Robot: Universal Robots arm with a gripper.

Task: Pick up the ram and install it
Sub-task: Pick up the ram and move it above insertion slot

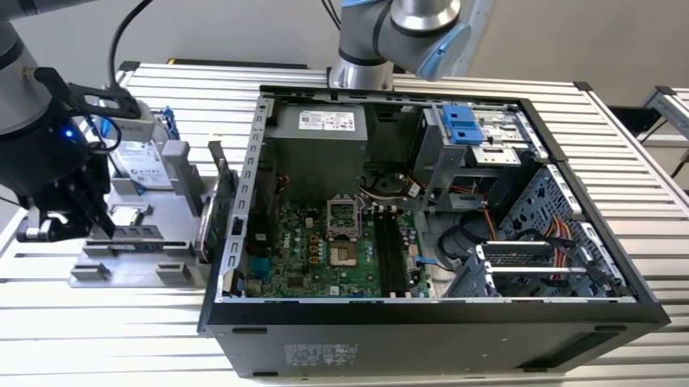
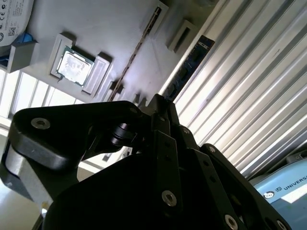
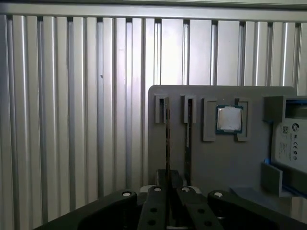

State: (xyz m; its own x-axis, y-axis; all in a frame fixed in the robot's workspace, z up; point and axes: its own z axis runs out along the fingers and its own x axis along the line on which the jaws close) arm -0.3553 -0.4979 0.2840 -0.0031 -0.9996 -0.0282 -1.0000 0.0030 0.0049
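Note:
One ram stands edge-on in a slot of a grey holder (image 3: pixel 225 163); another is held in my gripper, lifted out of its slot. The ram (image 3: pixel 167 136) farther from the silver chip runs straight toward my gripper (image 3: pixel 168 191), and its near end is held between the gripper tips. In the second wrist view that same ram (image 2: pixel 189 64) shows its dark face, ending just at the gripper (image 2: pixel 160 103). The other ram (image 3: pixel 188 136) is a thin strip (image 2: pixel 139 45) beside it. In the exterior view my gripper (image 1: pixel 60 230) hangs low over the holder's (image 1: pixel 129 270) end on that view's left. Long dark memory slots (image 1: pixel 390 250) lie on the motherboard in the open computer case (image 1: pixel 431 322).
A small square silver chip (image 3: pixel 229 118) and a hard drive (image 3: pixel 292 139) sit on the same holder. A taller green expansion card (image 1: pixel 221 201) stands between the holder and the case wall. The ribbed metal table (image 3: pixel 72 120) stretches past the holder.

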